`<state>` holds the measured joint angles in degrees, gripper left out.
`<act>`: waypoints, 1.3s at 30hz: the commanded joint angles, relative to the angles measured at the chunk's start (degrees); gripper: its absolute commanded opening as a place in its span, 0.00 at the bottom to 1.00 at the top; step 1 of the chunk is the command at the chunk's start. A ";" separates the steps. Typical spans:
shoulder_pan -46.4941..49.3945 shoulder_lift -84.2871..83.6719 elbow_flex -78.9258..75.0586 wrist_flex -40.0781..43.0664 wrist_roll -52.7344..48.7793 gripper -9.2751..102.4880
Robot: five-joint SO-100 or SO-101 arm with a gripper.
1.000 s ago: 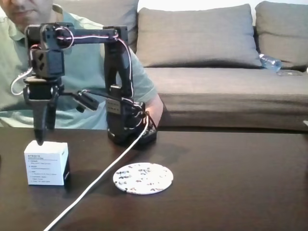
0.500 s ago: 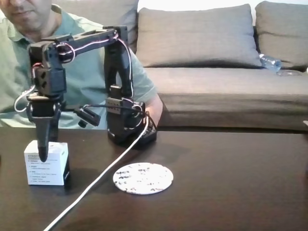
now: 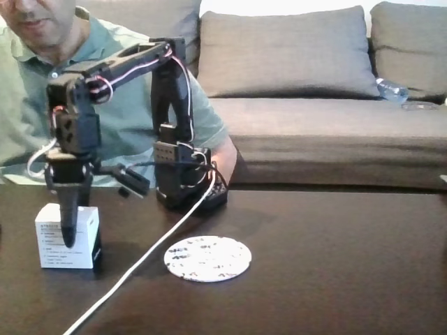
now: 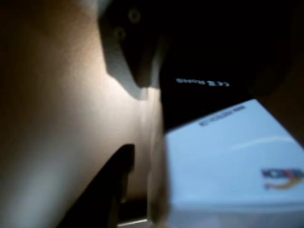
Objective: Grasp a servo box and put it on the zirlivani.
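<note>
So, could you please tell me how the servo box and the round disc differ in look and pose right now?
The servo box is a cube standing tall on the table; the disc is round and lies flat. The box carries a printed text label on its front; the disc has scattered dark speckles. The gripper has come down over the box, while the disc lies apart, untouched. Both are white and rest on the dark table.

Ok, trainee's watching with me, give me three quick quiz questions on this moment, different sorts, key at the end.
1. True or false: the servo box already sits on the zirlivani.
2. In the fixed view, on which side of the zirlivani does the box stand: A left, B right, C behind?
3. Fill in: the white cable runs across the table between the box and the ____.

Key: 1 false, the box stands on the dark table with the end effector lowered over it. 2 A. 3 zirlivani.
</note>
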<state>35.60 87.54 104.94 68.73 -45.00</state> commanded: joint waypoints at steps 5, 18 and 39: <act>0.26 0.62 -0.26 -0.97 0.44 0.24; -2.02 7.03 -9.76 12.39 4.83 0.23; -48.60 35.24 -0.88 28.56 29.71 0.24</act>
<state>-9.23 121.20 100.63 98.70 -16.61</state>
